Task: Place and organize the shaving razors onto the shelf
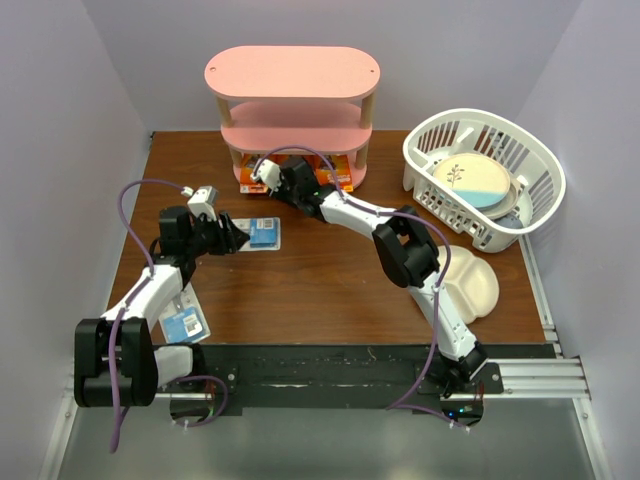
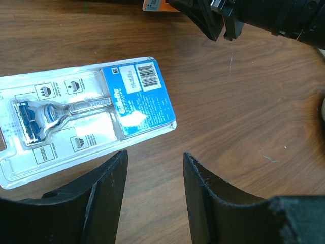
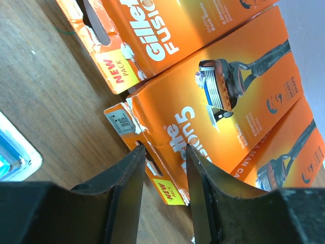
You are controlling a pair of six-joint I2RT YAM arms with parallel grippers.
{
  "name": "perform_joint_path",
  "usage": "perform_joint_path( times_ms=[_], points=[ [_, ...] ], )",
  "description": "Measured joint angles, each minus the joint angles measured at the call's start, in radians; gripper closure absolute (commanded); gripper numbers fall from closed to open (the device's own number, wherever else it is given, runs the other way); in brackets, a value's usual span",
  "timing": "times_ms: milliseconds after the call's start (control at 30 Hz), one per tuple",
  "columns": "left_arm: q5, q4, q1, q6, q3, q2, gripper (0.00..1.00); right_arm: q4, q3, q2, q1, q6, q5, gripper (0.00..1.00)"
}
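Three orange shaving razors (image 1: 342,181) lie on the table at the foot of the pink shelf (image 1: 292,75). My right gripper (image 3: 164,148) is open, and its fingers straddle the torn hang-tab end of the middle orange pack (image 3: 213,101). Another orange pack (image 3: 167,25) lies to its left and a third (image 3: 289,152) to its right. A white-and-blue blister razor pack (image 2: 86,117) lies flat on the wood. My left gripper (image 2: 155,154) is open just short of this pack, with only bare table between its fingers. A second blister pack (image 1: 185,322) lies by the left arm's base.
A white slatted basket (image 1: 480,118) holding a round plate (image 1: 470,182) stands at the right. A white divided plate (image 1: 470,280) lies in front of it, next to the right arm. The right arm (image 1: 400,245) stretches across the middle of the table.
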Motion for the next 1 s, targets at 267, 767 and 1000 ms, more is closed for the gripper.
perform_joint_path(
  times_ms=[267,767,1000],
  points=[
    [0.004,0.003,0.000,-0.009,0.000,0.000,0.48,0.025,-0.016,0.000,-0.005,0.000,0.011,0.62],
    [0.008,0.022,0.000,-0.026,-0.013,0.000,0.48,0.057,-0.038,-0.005,-0.005,-0.003,0.023,0.64],
    [0.008,0.024,0.000,-0.027,-0.016,0.000,0.48,0.074,-0.069,-0.021,-0.008,-0.004,0.026,0.64]
  ],
)
